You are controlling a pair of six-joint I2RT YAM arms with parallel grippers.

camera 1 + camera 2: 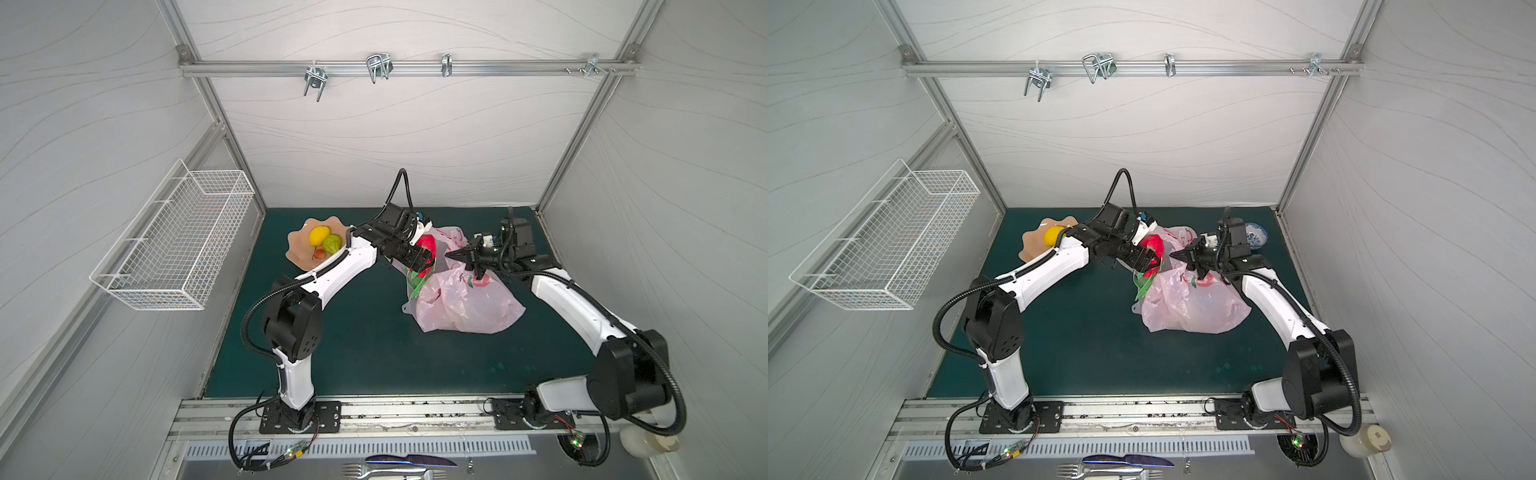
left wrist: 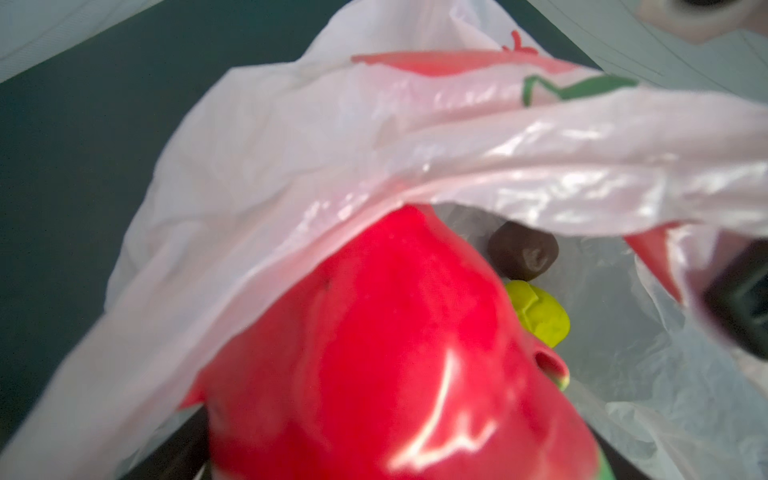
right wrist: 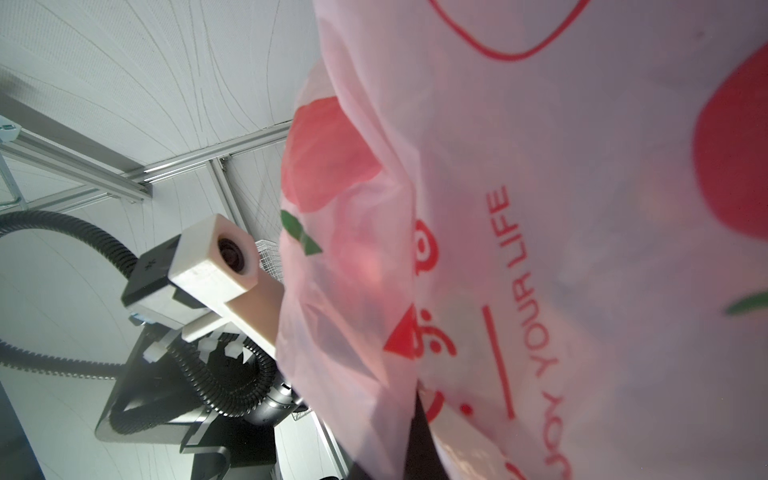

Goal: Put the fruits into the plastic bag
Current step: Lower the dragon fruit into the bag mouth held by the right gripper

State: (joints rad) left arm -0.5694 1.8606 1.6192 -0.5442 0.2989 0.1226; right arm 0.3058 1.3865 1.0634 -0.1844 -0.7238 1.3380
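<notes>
Dragon fruit, red with green scales, sits in the wide-spread jaws of the left hand, which appears to grip it at the raised mouth of the plastic bag. Seen from the left wrist, the fruit's long axis points from the hand straight into the opening, with the bag's upper lip draped over its far end. Inside lie a dark brown round fruit and a yellow-green piece. The right hand is fully closed, seemingly pinching the bag's rim to hold it up. A lemon, a pear and a small red piece wait in the dish, nearer the left arm. The bag's red print reads "YOUR LIFE".
</notes>
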